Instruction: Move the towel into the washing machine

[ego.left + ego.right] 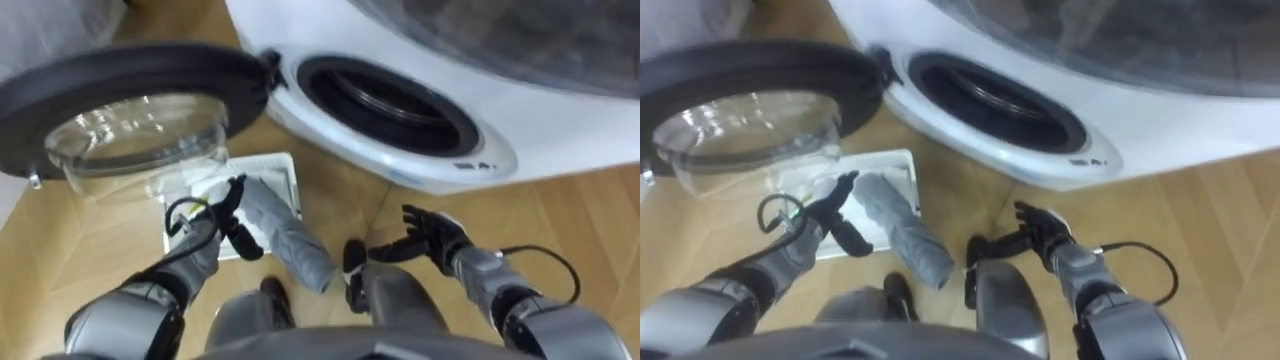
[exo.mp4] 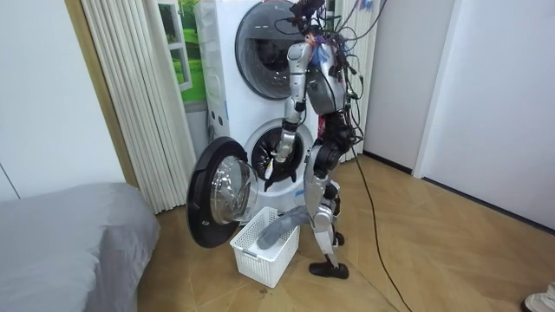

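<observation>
A grey towel (image 1: 285, 235) lies rolled and slanted, its far end in a white basket (image 1: 272, 164) on the floor and its near end by my leg. In the room view the towel (image 2: 282, 227) sticks out over the basket's rim (image 2: 264, 260). My left hand (image 1: 228, 215) hovers at the towel's left side with fingers and thumb spread; I cannot tell whether it touches the cloth. My right hand (image 1: 428, 238) hangs open and empty to the right, above the floor. The washing machine's drum opening (image 1: 385, 100) gapes ahead, and its round door (image 1: 130, 80) is swung out to my left.
I stand upright before two stacked white machines (image 2: 230, 52). The open door (image 2: 217, 195) overhangs the basket. A grey bed (image 2: 69, 234) and a curtain (image 2: 130, 95) are at the room view's left. There is wooden floor (image 2: 434, 251) behind me.
</observation>
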`<state>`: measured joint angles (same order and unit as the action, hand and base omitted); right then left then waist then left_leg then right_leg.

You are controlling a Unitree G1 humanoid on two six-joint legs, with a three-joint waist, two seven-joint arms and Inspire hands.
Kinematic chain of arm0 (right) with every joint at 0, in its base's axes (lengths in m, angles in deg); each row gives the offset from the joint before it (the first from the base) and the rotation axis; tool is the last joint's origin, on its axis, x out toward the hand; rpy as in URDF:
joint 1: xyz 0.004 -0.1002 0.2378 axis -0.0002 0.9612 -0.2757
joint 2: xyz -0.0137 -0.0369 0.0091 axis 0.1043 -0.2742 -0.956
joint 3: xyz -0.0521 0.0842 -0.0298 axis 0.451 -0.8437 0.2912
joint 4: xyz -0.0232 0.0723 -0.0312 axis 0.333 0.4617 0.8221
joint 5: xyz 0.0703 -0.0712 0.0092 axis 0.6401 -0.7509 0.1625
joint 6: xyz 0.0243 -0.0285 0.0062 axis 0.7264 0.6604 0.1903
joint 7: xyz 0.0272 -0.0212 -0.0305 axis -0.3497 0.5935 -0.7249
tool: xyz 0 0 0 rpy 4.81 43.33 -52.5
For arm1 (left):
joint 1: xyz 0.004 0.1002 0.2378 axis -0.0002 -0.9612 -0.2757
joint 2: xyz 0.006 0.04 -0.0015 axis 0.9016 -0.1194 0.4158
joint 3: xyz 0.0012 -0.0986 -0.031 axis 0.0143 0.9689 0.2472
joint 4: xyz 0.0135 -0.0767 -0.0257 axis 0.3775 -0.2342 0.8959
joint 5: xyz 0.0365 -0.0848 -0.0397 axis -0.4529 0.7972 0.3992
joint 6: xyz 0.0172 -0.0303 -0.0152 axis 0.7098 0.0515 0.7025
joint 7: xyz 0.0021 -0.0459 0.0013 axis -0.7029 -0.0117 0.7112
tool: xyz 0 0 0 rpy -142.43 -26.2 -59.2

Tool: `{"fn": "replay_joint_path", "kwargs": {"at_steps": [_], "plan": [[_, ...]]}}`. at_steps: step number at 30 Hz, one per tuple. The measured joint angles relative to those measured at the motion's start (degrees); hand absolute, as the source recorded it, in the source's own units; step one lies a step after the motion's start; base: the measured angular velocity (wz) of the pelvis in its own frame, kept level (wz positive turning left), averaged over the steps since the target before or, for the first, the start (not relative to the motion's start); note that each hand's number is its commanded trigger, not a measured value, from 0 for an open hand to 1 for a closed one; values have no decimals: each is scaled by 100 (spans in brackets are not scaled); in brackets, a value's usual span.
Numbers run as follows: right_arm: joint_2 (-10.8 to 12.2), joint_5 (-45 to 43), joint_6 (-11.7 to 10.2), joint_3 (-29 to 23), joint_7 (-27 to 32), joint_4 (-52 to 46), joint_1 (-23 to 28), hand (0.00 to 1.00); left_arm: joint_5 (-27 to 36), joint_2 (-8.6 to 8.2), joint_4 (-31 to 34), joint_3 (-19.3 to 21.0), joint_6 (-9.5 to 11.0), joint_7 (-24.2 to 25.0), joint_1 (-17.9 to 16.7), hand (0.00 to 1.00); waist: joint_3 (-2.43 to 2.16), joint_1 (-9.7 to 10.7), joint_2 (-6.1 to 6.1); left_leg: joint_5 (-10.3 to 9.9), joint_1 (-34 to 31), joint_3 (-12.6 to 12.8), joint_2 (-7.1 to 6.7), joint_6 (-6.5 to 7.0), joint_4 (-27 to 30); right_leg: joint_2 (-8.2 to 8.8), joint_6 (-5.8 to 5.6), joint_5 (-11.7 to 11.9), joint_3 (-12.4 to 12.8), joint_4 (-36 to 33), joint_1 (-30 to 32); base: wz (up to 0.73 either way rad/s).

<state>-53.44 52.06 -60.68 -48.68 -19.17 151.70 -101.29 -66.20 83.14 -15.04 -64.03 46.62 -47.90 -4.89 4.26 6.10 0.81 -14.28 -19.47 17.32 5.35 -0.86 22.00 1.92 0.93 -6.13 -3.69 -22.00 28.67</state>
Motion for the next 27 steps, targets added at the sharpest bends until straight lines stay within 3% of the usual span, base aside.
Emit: {"fn": "replay_joint_path", "kwargs": {"at_steps": [2,4,6,8,10,15,18,23,27], "plan": [[2,0,-3,46,8,-67,-25,0,-33,11,0,-174,-2,-88,117,0,14,25,12,-22,-197,76,5,36,55,2,20,13,40,-115,248,-4],[6,0,1,147,8,-86,-109,0,-51,9,4,-343,-1,-112,254,0,66,41,25,-36,-464,140,10,62,188,19,45,61,94,-244,558,-11],[0,9,7,201,6,-110,-143,0,-113,8,13,-465,-3,-165,324,0,78,43,19,-52,-729,189,19,88,357,20,55,82,173,-388,851,-9],[-30,110,7,260,16,-249,-163,0,-114,5,35,-626,-20,-205,421,0,131,165,-72,-84,-1093,158,70,128,628,43,67,100,128,-505,1119,6],[-30,300,3,296,18,-306,-200,0,-125,1,50,-794,-34,-208,539,0,139,202,-91,-107,-1412,159,108,148,832,44,90,138,129,-585,1414,2],[-74,682,-2,354,128,-445,-534,0,-504,-17,69,-1265,-30,-447,1113,0,217,320,-254,-171,-2391,184,232,243,1328,29,112,306,137,-842,2275,-1],[-93,810,2,423,157,-555,-697,0,-595,-1,76,-1509,-25,-625,1313,0,219,315,-293,-271,-2824,244,331,272,1673,9,122,311,193,-1106,2728,-11],[-86,1135,-14,539,191,-747,-912,0,-614,-12,182,-1635,-28,-732,1477,0,216,318,-290,-309,-3416,248,384,308,2038,62,173,276,193,-1488,3351,5],[-75,1305,-61,541,229,-950,-1026,0,-618,11,170,-1835,-33,-740,1526,0,214,486,-286,-348,-3858,163,414,325,2351,108,202,220,136,-1782,3748,13]]}}
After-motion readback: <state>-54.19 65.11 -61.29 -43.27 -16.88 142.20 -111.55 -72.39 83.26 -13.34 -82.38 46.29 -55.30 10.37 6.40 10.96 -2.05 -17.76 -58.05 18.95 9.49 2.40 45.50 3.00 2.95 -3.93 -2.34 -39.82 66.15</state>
